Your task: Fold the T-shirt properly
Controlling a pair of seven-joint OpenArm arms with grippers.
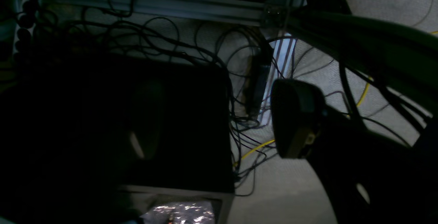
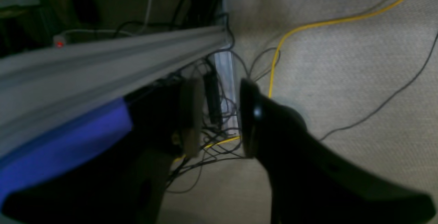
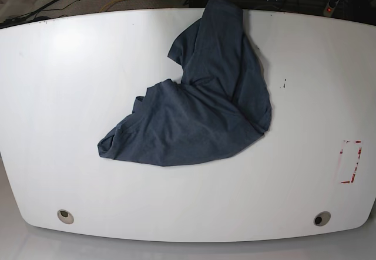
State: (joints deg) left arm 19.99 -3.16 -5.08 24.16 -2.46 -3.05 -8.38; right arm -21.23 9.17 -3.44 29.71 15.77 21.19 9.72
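A dark blue T-shirt [image 3: 202,104] is seen crumpled and unfolded on a white table [image 3: 64,95] in the base view, its bulk lying around the middle of the table and one end stretched up to the far edge. A small red-edged mark [image 3: 351,161] is seen near the table's right side, well apart from the cloth, and two round holes [image 3: 65,215] are set near the front edge. Neither arm is seen over the table. The left tool [image 1: 219,121] is shown by its wrist camera spread wide and empty, pointed down at a carpeted floor [image 1: 294,189] crossed by a tangle of black cables [image 1: 246,128]; a power strip [image 1: 29,8] with a red light is seen at the upper left. The right tool [image 2: 220,118] is shown partly spread with nothing between its fingers, beside a grey metal rail [image 2: 113,60], above the same carpet, where a yellow cable [image 2: 328,21] is laid.
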